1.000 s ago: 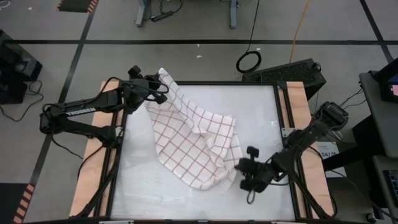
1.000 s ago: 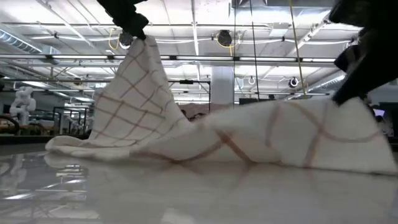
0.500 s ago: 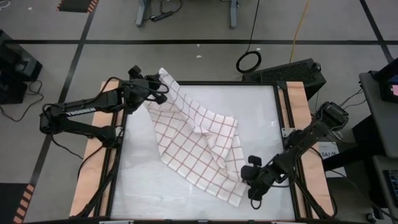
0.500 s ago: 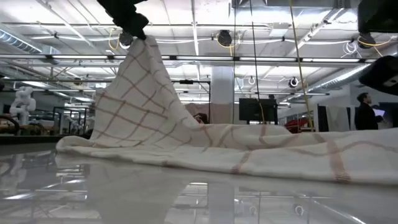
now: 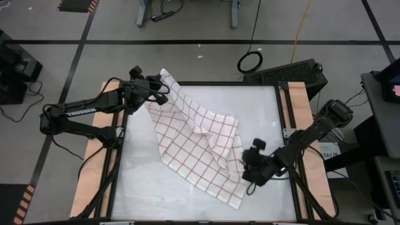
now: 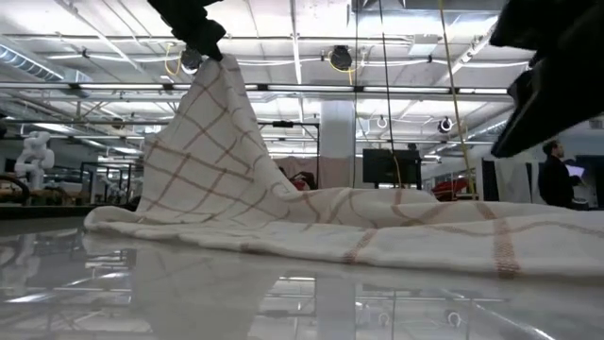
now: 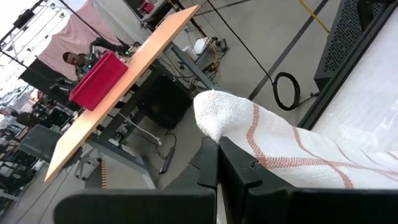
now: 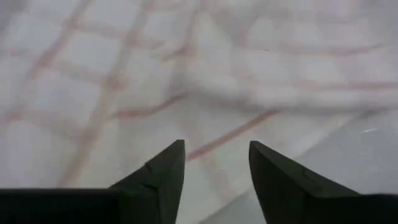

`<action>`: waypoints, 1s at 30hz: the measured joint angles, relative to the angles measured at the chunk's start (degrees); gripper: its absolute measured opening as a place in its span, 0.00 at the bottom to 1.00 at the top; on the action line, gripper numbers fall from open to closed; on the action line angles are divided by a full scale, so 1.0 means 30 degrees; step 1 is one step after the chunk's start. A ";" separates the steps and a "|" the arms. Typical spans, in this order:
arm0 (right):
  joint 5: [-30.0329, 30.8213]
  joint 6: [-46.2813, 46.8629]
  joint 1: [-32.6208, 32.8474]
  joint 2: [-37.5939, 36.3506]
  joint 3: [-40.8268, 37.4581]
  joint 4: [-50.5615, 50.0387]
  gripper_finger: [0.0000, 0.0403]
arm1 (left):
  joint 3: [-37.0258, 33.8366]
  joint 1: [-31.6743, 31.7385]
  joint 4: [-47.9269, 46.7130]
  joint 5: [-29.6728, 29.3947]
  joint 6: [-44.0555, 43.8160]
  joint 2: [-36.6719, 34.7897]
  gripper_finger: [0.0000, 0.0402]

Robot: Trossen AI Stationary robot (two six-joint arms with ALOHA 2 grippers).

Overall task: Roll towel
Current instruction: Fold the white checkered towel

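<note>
One towel sprawls diagonally across the white table. Beside its near right edge, the right gripper hovers with fingers parted, gripping nothing. At the far left corner, the left gripper pinches the cloth's corner tight, lifted off the tabletop.

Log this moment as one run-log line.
left end effector: shut on towel corner, lifted | right end effector: open, over towel | roll: not started

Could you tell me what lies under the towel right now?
Only the white table shows around the towel. One corner is lifted by the shut left pincer. Whatever sits beneath the draped folds is covered.
</note>
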 joint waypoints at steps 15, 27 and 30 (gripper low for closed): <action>-0.0614 -0.2375 -0.4728 0.0945 -0.5398 0.8237 0.04 | 0.0000 0.0002 0.0000 -0.0010 0.0104 0.0000 0.01; -0.2386 -0.0527 -0.5516 0.0843 -0.6323 0.7956 0.00 | 0.0000 0.0002 -0.0099 -0.1839 0.0214 -0.0007 0.01; -0.2455 0.0720 -0.5160 0.0843 -0.6308 0.7506 0.00 | 0.0000 -0.0005 -0.0219 -0.3579 0.0689 -0.0007 0.01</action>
